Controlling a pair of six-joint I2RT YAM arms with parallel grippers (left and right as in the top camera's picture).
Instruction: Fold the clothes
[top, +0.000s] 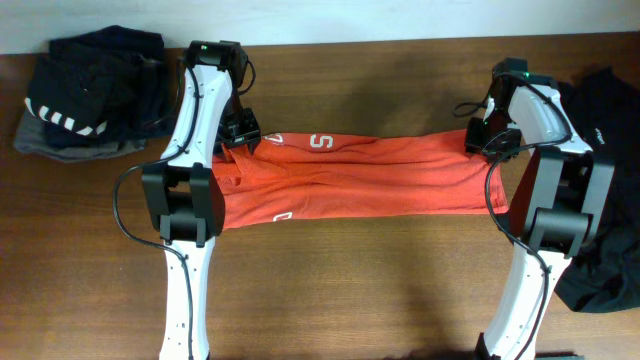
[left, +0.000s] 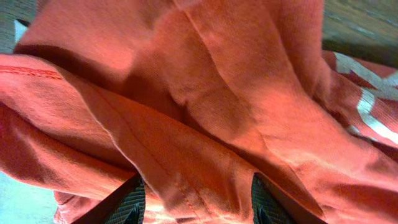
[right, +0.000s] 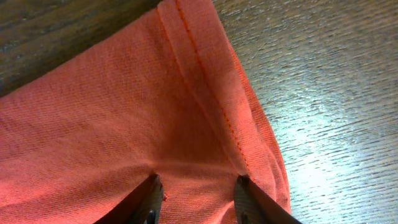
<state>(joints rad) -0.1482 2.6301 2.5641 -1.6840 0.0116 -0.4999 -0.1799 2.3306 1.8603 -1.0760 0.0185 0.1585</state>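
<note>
At the T-shirt (top: 350, 175), left end effector (top: 240, 135) and right end effector (top: 485, 140) sit flanked — folded pile (top: 85, 95), black garment (top: 610, 120).

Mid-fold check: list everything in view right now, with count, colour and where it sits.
T-shirt: one, orange-red with white lettering, stretched across the middle of the table between the two grippers.
folded clothes pile: one, dark navy and grey with white stripes, far left corner.
loose garment: one, black, along the right edge, partly behind the right arm.
table: one, brown wood, under everything.
left arm: one, white and black, left side.
right arm: one, white and black, right side.
left gripper: one, black, closing on the T-shirt's left end.
right gripper: one, black, part open at the T-shirt's right end.
</note>
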